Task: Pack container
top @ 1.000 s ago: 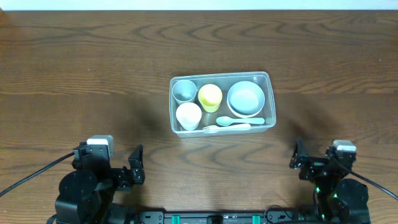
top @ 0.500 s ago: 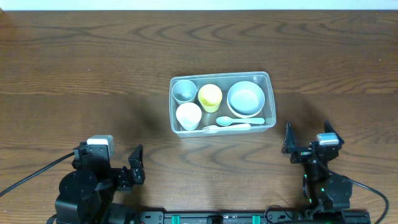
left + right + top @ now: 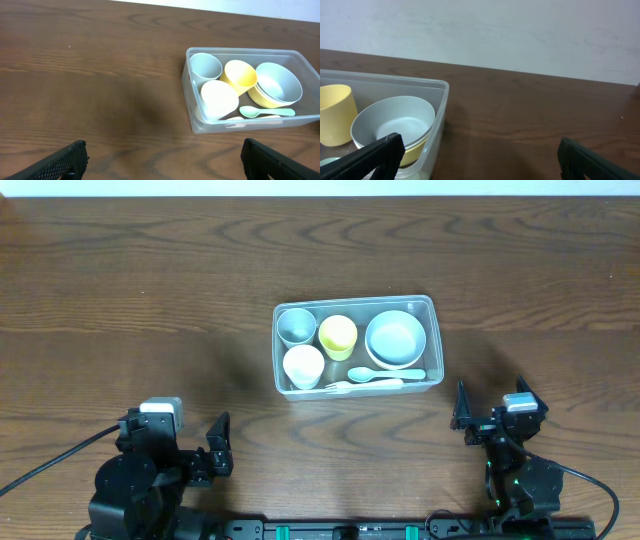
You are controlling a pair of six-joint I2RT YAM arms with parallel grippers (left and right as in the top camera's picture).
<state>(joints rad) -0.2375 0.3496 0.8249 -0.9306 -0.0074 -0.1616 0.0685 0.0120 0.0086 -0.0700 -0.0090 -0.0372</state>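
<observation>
The clear plastic container (image 3: 437, 340) sits at the table's middle. It holds a grey cup (image 3: 296, 326), a yellow cup (image 3: 338, 335), a white cup (image 3: 303, 366), a pale bowl nested in a yellow one (image 3: 395, 339), and a mint spoon (image 3: 385, 374) with a white fork (image 3: 365, 385). It also shows in the left wrist view (image 3: 190, 107) and the right wrist view (image 3: 439, 115). My left gripper (image 3: 219, 446) is open and empty near the front left. My right gripper (image 3: 490, 412) is open and empty, front right of the container.
The brown wooden table (image 3: 150, 290) spreads round the container. A white wall (image 3: 520, 35) rises behind the table's far edge in the right wrist view.
The right arm has turned and moved a little forward toward the container. The left arm and the container's contents have not moved.
</observation>
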